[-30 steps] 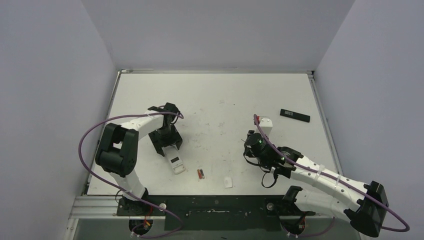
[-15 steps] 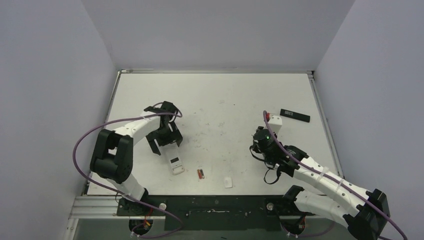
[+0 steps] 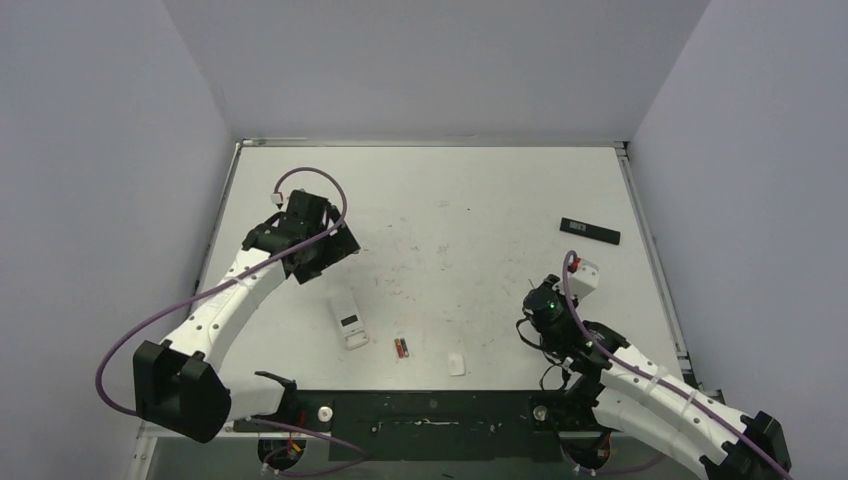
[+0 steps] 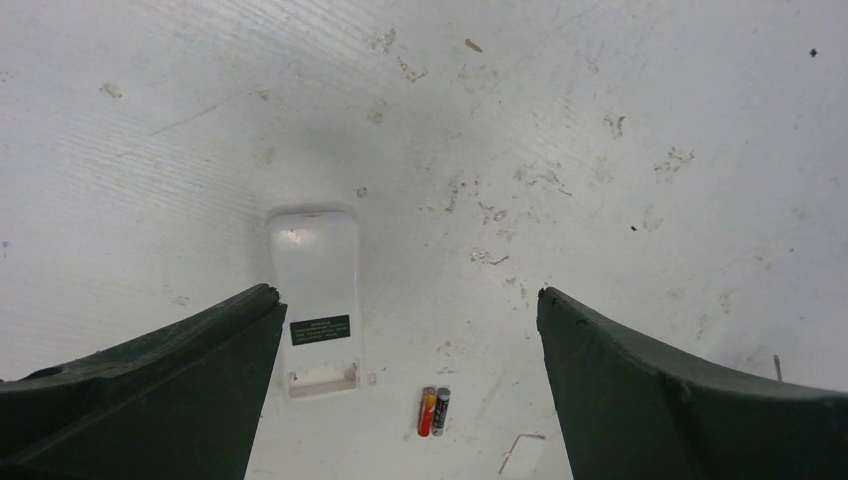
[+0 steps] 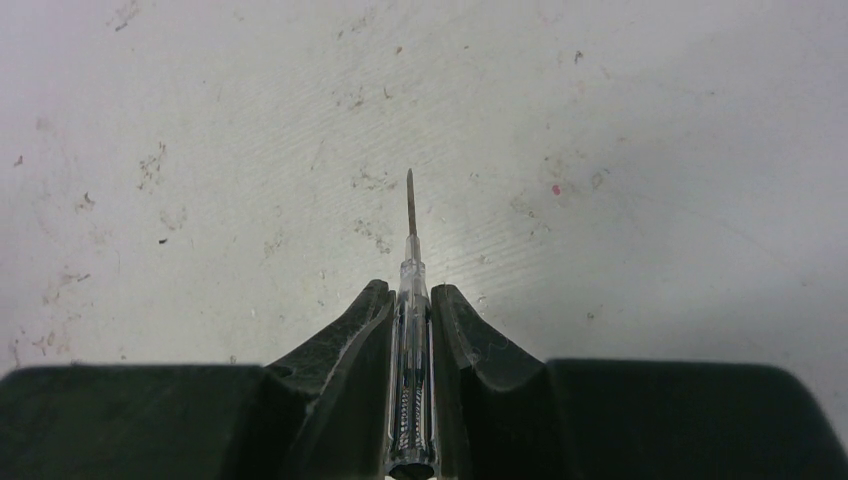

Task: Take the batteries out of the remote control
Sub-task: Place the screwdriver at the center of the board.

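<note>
On the counter [image 3: 480, 190], near its front edge, two batteries [image 4: 434, 411] lie side by side just beside the white remote [image 4: 318, 280], whose bay looks empty. The left hand [image 4: 407, 295] hangs released above them. The right hand [image 5: 410, 295] is clenched on a slim clear screwdriver [image 5: 410, 225]. We judge this remote unloaded. Next, confirm the bay, then check the long black item [image 3: 589, 230], well apart.

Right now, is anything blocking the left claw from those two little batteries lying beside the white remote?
Nothing visible does. The left gripper hangs open above bare table. The two batteries lie side by side in the open, and the white remote sits to one side of that path, not across it.
</note>
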Controlling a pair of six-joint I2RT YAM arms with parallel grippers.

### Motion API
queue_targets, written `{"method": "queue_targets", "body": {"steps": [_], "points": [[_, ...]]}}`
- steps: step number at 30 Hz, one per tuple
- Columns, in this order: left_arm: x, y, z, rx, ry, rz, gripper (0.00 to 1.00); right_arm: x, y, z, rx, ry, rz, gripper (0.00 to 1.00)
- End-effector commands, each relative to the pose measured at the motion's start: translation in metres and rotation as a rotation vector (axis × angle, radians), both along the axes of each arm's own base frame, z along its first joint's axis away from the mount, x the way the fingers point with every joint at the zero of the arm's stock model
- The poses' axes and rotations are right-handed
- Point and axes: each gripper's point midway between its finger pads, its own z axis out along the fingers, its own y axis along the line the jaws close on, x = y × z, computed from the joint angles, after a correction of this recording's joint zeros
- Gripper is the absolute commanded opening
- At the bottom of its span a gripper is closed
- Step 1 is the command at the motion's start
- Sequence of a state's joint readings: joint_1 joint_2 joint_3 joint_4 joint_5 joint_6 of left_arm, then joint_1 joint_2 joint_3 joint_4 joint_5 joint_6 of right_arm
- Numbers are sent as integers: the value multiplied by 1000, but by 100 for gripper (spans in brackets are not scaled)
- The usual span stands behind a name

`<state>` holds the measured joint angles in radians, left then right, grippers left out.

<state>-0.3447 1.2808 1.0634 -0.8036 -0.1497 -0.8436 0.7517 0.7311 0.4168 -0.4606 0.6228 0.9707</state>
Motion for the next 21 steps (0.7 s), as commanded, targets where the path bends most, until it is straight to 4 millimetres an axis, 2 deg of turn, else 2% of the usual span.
{"method": "queue_targets", "body": {"steps": [1,6,13,16,21], "points": [[12,-8,25,-62,-117,-26,97,10,-16,10,42,-113,-129,5],[16,-20,38,-122,-151,-56,97,13,-26,4,-73,-108,-124,5],[16,-21,52,-134,-191,-70,97,8,-27,-27,-85,-18,-161,5],[14,-21,53,-135,-198,-82,97,5,-24,-35,-74,10,-149,6],[13,-18,42,-128,-163,-85,97,-3,-15,-49,-115,115,-68,8]]}}
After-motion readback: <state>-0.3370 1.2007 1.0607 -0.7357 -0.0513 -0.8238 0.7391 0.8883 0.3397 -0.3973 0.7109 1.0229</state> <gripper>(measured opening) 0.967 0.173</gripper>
